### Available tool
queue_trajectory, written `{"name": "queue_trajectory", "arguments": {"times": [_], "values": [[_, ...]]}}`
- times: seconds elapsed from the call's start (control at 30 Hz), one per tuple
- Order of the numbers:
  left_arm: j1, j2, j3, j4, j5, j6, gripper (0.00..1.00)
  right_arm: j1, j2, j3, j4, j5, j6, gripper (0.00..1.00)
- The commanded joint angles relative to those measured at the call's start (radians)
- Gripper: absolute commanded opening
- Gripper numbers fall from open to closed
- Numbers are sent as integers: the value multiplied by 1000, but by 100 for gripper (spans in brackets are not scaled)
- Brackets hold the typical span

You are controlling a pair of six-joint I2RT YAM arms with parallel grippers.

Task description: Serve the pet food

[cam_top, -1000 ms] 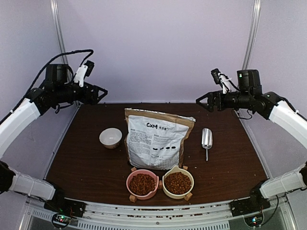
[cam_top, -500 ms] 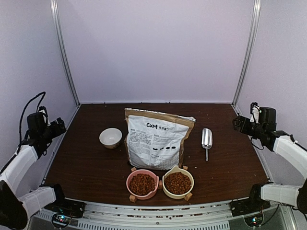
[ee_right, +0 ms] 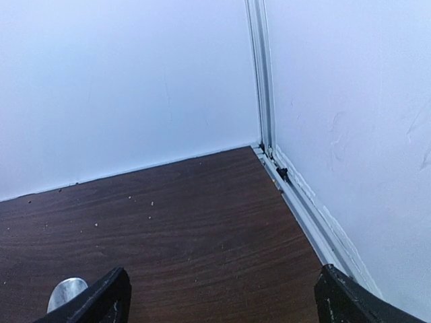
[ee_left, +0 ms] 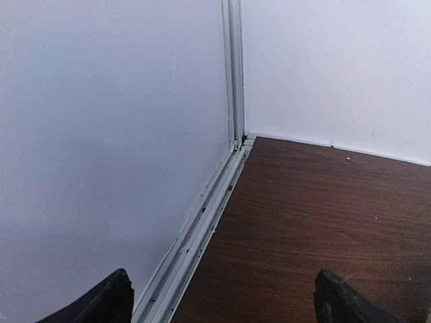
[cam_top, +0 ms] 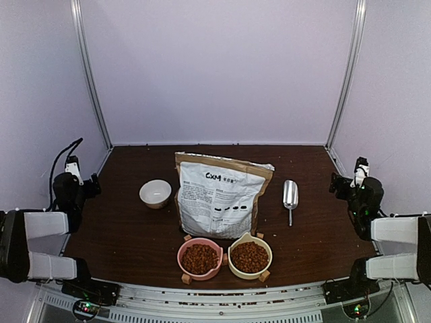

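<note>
Both arms have just dropped out of the way. A second ago they were held high, reaching in over the worktop (cam_top: 121, 229) on either side of the bag (cam_top: 220, 202). Now the left arm (cam_top: 40, 229) is folded down far out to the bag's left, and the right arm (cam_top: 394, 232) is folded the same way far out to its right. Each is well apart from everything laid out.

The left jaws are spread wide with nothing in them. From that wrist, only the wall corner and bare wood show between them. The right jaws are released too, also empty, with just the tip of the metal scoop (ee_right: 66, 293) showing at the lower left of that wrist's view.

Nothing on the worktop has shifted. The pet food (cam_top: 200, 258) sits heaped in the pink bowl (cam_top: 182, 254) just in front of the bag, and there is a second heap in the cream bowl (cam_top: 268, 252) beside it. The scoop lies flat to the bag's right. A white bowl (cam_top: 155, 193) to the bag's left looks empty.

With both front bowls filled, the scoop set down and the arms tucked back, I'd judge the serving done and this a return to rest.
</note>
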Motion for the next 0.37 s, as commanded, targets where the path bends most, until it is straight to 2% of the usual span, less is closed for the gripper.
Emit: {"name": "queue_trajectory", "arguments": {"times": [0.0, 0.33], "values": [[-9, 54, -25, 230, 12, 45, 96, -2, 29, 0, 196, 36, -56, 96], [-37, 93, -11, 256, -44, 52, 97, -2, 36, 3, 193, 44, -58, 96]]}}
